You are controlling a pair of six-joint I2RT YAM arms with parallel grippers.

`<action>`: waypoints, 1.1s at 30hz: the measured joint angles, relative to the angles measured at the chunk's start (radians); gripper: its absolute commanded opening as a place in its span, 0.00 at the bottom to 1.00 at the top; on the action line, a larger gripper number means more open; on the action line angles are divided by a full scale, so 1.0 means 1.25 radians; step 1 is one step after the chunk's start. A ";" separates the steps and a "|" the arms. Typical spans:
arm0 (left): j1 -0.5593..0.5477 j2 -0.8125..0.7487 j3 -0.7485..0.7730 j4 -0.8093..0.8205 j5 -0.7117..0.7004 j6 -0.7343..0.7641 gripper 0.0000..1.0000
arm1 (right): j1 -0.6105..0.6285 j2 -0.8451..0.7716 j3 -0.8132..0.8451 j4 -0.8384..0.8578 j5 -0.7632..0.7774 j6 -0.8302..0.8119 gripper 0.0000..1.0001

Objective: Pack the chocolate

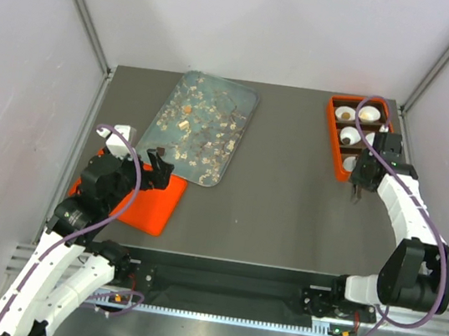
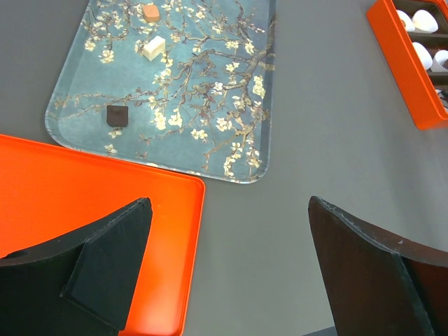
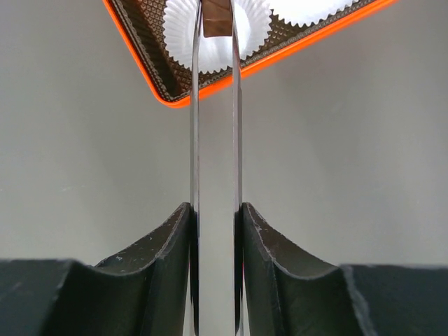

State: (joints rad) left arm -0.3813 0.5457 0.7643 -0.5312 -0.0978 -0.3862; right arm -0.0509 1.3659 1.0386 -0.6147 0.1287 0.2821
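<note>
Chocolate [image 1: 184,126], top view: small lumps are scattered on the floral tray [image 1: 242,107], left of table centre. We can't cleanly separate lumps from the blossom print here. The orange box [image 1: 335,138] with white paper cups [image 1: 370,114] sits far right, and one cup looks to hold a brown lump. The right gripper [image 1: 361,178] hangs at the box's near end. The left gripper [image 1: 153,162] sits over a flat orange lid [image 1: 159,207] beside the tray.

Left wrist view: we see its jaws spread wide with nothing between them, grey table [image 2: 322,140] below. Three pieces lie on the tray: dark brown cube [image 2: 117,115], white cube [image 2: 154,47], caramel cube [image 2: 150,12].

Right wrist view: the fingers [image 3: 164,245] are pressed onto metal tongs [image 3: 194,140]. The tongs pinch a brown piece [image 3: 217,17] right above a fluted cup in the box.
</note>
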 measured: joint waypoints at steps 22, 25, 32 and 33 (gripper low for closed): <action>0.000 0.000 0.000 0.000 -0.001 0.000 0.98 | 0.000 0.017 -0.010 0.036 0.004 0.005 0.40; 0.000 0.000 0.000 0.000 -0.001 0.000 0.98 | 0.000 0.015 -0.008 0.031 0.007 0.005 0.40; 0.000 0.000 0.000 0.000 -0.001 0.000 0.98 | 0.054 -0.026 0.034 0.000 0.017 0.008 0.40; 0.000 0.000 0.000 0.000 -0.001 0.000 0.98 | 0.076 -0.030 0.045 0.004 0.020 0.008 0.40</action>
State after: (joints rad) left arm -0.3813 0.5457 0.7643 -0.5312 -0.0990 -0.3859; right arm 0.0444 1.3285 1.0946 -0.6094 0.1543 0.2920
